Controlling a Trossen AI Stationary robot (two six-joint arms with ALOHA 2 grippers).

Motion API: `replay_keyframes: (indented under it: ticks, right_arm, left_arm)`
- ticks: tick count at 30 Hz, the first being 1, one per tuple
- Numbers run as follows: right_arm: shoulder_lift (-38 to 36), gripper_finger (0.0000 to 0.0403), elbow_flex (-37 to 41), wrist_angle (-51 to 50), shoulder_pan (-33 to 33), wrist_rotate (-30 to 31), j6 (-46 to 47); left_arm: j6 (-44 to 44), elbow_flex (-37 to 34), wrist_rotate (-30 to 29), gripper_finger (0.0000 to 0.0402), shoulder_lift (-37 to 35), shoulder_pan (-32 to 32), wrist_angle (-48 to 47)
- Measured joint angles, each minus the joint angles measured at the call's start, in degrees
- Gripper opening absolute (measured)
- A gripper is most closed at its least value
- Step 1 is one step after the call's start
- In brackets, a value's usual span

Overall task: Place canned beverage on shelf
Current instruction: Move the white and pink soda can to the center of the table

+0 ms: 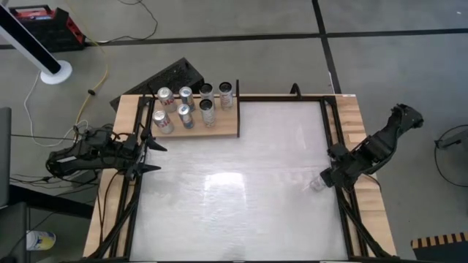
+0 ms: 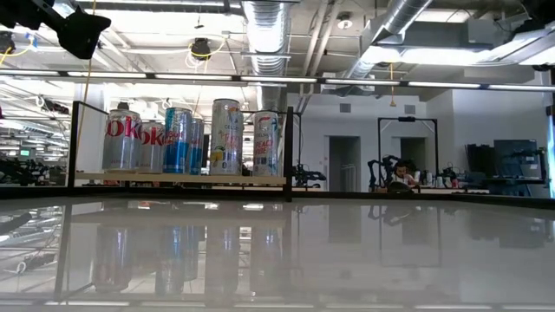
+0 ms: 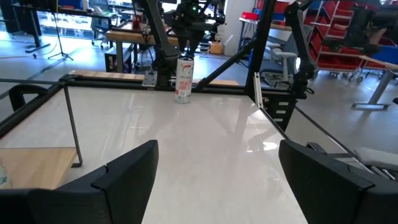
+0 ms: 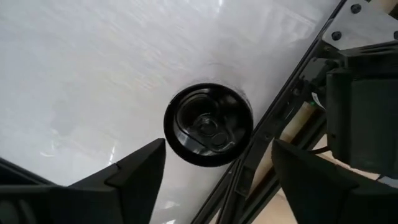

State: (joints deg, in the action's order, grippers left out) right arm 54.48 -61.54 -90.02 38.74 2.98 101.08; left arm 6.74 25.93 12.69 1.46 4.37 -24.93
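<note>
At the three o'clock edge of the white table (image 1: pixel 241 183), the right tool (image 1: pixel 322 180) hangs directly over a lone can (image 4: pixel 208 124), which stands upright on the glossy surface just inside the black frame rail. From the right wrist view the can's dark top sits between the two fingers (image 4: pixel 134 174), which are spread and clear of it on both sides; nothing is pinched. The left wrist view shows the same can (image 3: pixel 184 79) standing upright at the far side, with the right arm above it.

At the nine o'clock edge, the left tool (image 1: pixel 150 152) waits with its fingers spread wide and holds nothing.

At the eleven o'clock corner lies the shelf (image 1: pixel 219 128), a light-wood board raised above the table. Seven cans (image 1: pixel 186 109) stand upright on it in two rows, near one another. The low view shows them (image 2: pixel 186 139) in a line on the board, a thin black frame upright at either end.
</note>
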Motion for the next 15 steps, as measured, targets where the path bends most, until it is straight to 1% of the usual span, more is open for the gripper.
replay_keyframes:
  ticks: [7,15]
  right_arm:
    - [1.37,0.0368,0.0,0.79,0.0,-0.02,-0.44]
    - [4.16,0.0398,0.0,2.46,-0.02,-0.04,-2.71]
  left_arm:
    - [0.0,0.0,0.0,0.0318,-0.01,-0.01,0.01]
    - [0.0,0.0,0.0,0.0318,-0.01,-0.01,0.02]
